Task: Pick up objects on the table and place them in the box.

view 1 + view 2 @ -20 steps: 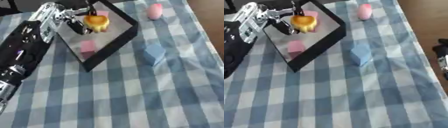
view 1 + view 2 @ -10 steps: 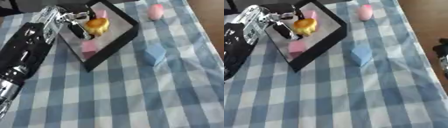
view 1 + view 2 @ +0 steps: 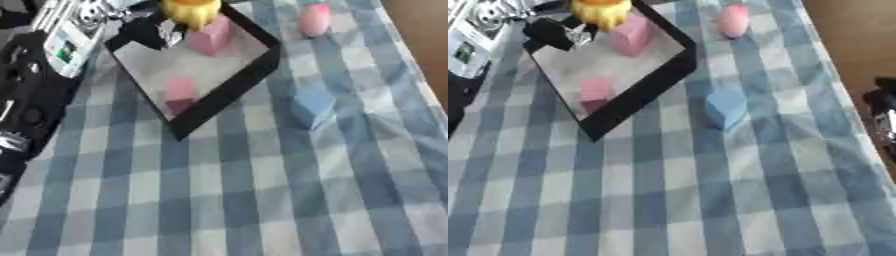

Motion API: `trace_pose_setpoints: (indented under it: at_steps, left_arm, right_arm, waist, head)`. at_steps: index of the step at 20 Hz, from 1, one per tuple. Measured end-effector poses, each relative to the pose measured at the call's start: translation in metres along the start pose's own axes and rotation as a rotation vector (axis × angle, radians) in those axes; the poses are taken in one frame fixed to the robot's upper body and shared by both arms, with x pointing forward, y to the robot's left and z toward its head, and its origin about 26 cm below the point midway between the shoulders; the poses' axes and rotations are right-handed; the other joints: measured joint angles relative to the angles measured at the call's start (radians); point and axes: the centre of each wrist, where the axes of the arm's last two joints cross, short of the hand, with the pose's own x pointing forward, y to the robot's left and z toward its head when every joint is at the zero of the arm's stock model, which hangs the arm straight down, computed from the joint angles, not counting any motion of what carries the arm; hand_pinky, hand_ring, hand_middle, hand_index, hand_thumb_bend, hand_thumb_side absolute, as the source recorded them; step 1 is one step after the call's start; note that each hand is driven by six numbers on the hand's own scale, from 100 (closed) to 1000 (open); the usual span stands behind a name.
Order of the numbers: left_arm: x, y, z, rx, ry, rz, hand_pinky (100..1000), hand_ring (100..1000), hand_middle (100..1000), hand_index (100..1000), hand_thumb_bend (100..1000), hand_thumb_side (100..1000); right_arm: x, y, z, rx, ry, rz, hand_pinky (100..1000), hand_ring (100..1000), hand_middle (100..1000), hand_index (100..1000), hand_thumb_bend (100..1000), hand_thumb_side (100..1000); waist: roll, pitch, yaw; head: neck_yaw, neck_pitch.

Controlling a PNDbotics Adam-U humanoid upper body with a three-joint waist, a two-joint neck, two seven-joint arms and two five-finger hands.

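A black-rimmed box (image 3: 234,79) with a grey floor lies at the upper left of the checked table. Inside it are a pink cube (image 3: 181,90) and, farther back, a second pink block (image 3: 210,35). My left hand (image 3: 551,33) reaches in from the upper left, fingers opening on a yellow object (image 3: 192,10) above the box's far part. On the cloth to the right of the box lie a blue block (image 3: 312,105) and a pink rounded object (image 3: 313,19). A dark shape at the right edge looks like my right hand (image 3: 883,102), off the table.
The blue and white checked cloth (image 3: 262,200) covers the table, and its right edge runs along a brown floor (image 3: 859,40). My black left arm (image 3: 35,100) lies along the left side beside the box.
The whole picture has shifted, so the camera moved. My left hand is opening on the yellow object, which now sits farther back over the box, above the far pink block.
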Motion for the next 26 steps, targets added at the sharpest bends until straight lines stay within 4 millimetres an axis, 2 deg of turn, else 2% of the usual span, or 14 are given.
trace_pose_setpoints:
  at_steps: [3, 5, 8, 9, 11, 15, 21, 23, 24, 26]
  left_arm:
    - [0.001, 0.011, 0.015, 0.032, -0.016, 0.041, 862, 845, 777, 930, 100, 380]
    - [0.002, 0.015, 0.023, 0.047, -0.022, 0.056, 865, 849, 781, 936, 100, 352]
    - [0.002, 0.018, 0.028, 0.042, -0.023, 0.067, 875, 857, 777, 940, 100, 130]
    - [0.002, 0.018, 0.029, 0.034, -0.022, 0.070, 874, 856, 771, 939, 123, 112]
    - [0.001, 0.017, 0.029, 0.019, -0.021, 0.076, 856, 838, 745, 922, 100, 100]
    - [-0.008, 0.010, 0.022, -0.012, 0.020, 0.103, 848, 836, 741, 916, 101, 165]
    - [-0.019, -0.016, -0.008, -0.118, 0.087, 0.054, 849, 852, 764, 914, 303, 234]
    - [-0.022, -0.028, -0.016, -0.158, 0.105, 0.015, 856, 862, 775, 923, 383, 335]
    - [-0.023, -0.033, -0.020, -0.175, 0.111, -0.006, 860, 866, 781, 928, 433, 427]
    - [-0.025, -0.042, -0.026, -0.205, 0.114, -0.046, 869, 877, 797, 935, 507, 555]
  right_arm:
    - [0.000, 0.000, 0.000, -0.002, -0.002, 0.002, 832, 770, 636, 792, 100, 540]
    - [0.000, -0.001, 0.001, -0.002, -0.001, 0.005, 831, 770, 636, 792, 100, 540]
    - [-0.001, -0.001, 0.002, -0.001, 0.002, 0.007, 831, 770, 636, 792, 100, 532]
    - [-0.001, -0.001, 0.002, -0.001, 0.003, 0.007, 831, 770, 636, 792, 100, 541]
    - [-0.001, -0.001, 0.002, -0.001, 0.003, 0.008, 831, 770, 636, 792, 100, 542]
    - [-0.001, -0.001, 0.002, 0.000, 0.003, 0.011, 831, 770, 636, 792, 100, 544]
    - [-0.001, -0.001, 0.002, -0.001, 0.009, 0.017, 830, 769, 635, 791, 100, 551]
    - [-0.001, 0.000, 0.002, -0.002, 0.013, 0.014, 830, 769, 635, 791, 100, 552]
    - [-0.001, 0.001, 0.002, -0.002, 0.014, 0.013, 830, 769, 635, 791, 100, 552]
    - [-0.001, 0.001, 0.002, -0.002, 0.017, 0.014, 830, 769, 635, 791, 100, 552]
  waist:
    - [-0.003, -0.007, 0.007]
    - [-0.005, -0.007, 0.011]
    - [-0.009, -0.007, 0.013]
    - [-0.011, -0.007, 0.014]
    - [-0.014, -0.007, 0.016]
    - [-0.016, -0.007, 0.013]
    - [-0.017, -0.007, -0.002]
    - [-0.017, -0.007, -0.005]
    - [-0.017, -0.007, -0.006]
    - [-0.017, -0.007, -0.007]
  head:
    - [-0.005, 0.000]
    - [-0.007, 0.000]
    - [-0.007, 0.000]
    - [-0.007, 0.000]
    - [-0.007, 0.000]
    - [-0.006, 0.000]
    - [-0.004, 0.000]
    - [-0.002, 0.000]
    - [-0.001, 0.000]
    - [0.000, 0.000]
